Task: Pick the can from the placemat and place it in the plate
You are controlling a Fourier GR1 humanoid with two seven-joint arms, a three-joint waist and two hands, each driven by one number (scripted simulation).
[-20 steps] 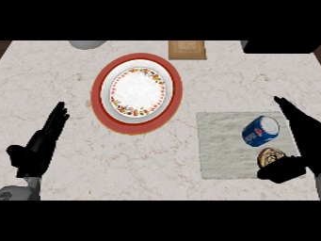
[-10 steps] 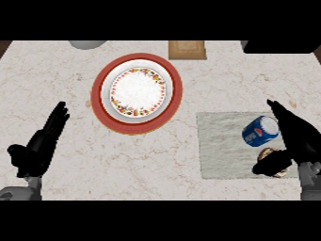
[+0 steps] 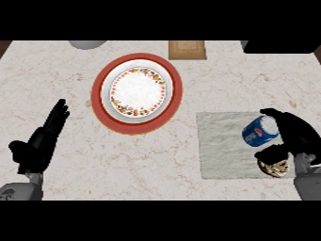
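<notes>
So my right hand (image 3: 298, 136) is beside the can (image 3: 261, 131), at its right edge, and has yet to close around it, because that's the only way I get a hold on something round and tipped like this. The can sits on the grey placemat (image 3: 222, 146), toward its right edge, leaning a bit rather than standing straight. It's blue with a red and white round logo, looks like a cola brand, but I can't read actual letters. The plate (image 3: 107, 92), white with a floral ring on a red rim, is well off to the left, so that's the carry ahead. My left hand (image 3: 41, 141) just rests flat, fingers straight, out of the way.
</notes>
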